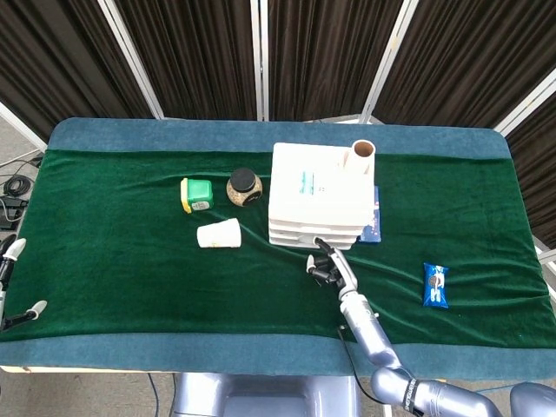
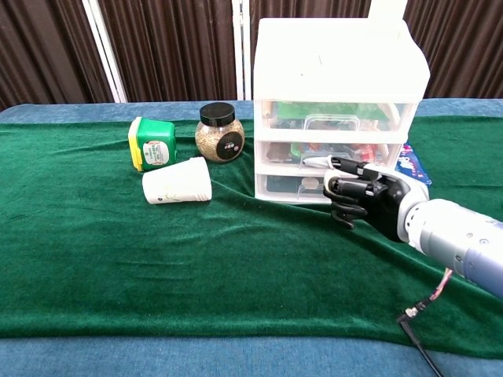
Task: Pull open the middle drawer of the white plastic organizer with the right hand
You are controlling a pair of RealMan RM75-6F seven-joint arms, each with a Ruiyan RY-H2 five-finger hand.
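The white plastic organizer (image 1: 317, 195) (image 2: 338, 94) stands at mid-table with three drawers, all looking closed. The middle drawer (image 2: 283, 151) shows colourful contents through its front. My right hand (image 1: 323, 263) (image 2: 363, 196) hovers right in front of the middle and bottom drawers, fingers curled in. One fingertip (image 2: 314, 162) reaches the middle drawer's front by its handle; whether it hooks the handle is not visible. Only the fingertips of my left hand (image 1: 10, 254) show at the far left edge, off the table.
A green box (image 2: 152, 143), a black-lidded jar (image 2: 219, 132) and a paper cup (image 2: 178, 181) on its side lie left of the organizer. A cardboard tube (image 1: 362, 156) stands on top of it, a blue packet (image 2: 410, 166) beside it, and another blue packet (image 1: 436, 285) lies at the right.
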